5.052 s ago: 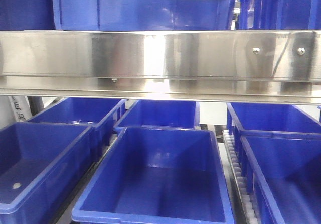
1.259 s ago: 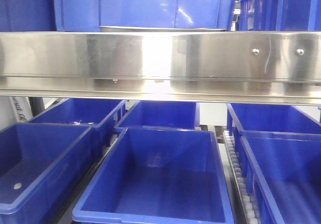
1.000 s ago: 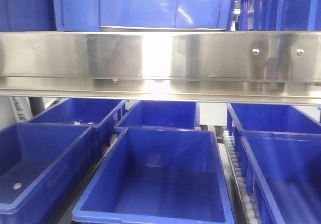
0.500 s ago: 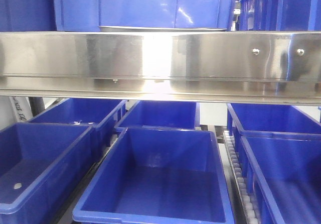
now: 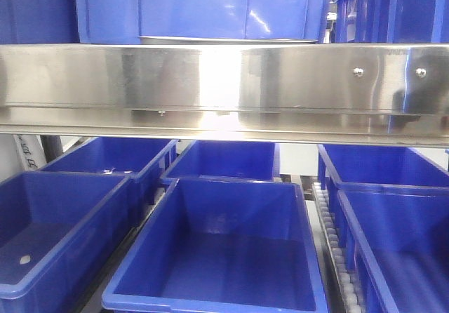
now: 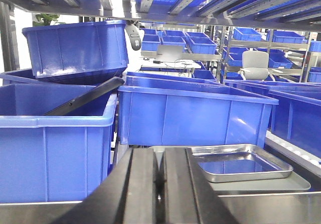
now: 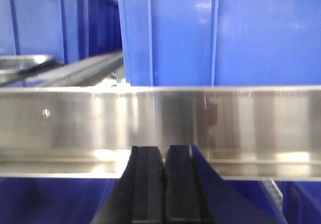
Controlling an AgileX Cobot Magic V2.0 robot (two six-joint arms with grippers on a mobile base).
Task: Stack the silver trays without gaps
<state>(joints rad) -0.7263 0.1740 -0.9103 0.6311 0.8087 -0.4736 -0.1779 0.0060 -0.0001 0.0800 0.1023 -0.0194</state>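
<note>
In the left wrist view the silver trays sat on the steel shelf just in front of a blue bin: a smaller shiny tray nested inside a wider, flatter one whose rim showed around it. The left gripper hung near the stack, to its left and apart from it, its two black fingers pressed almost together with only a thin slit between, holding nothing. A dark flat strip leaned out of the bin on the left.

The right wrist view showed the right gripper also closed down to a narrow seam and empty, facing the steel rail; a tray edge peeked in at the far left.

From the front view a thin tray rim lay above the rail, below a bin. A white label at the left carried writing too small to read
</note>
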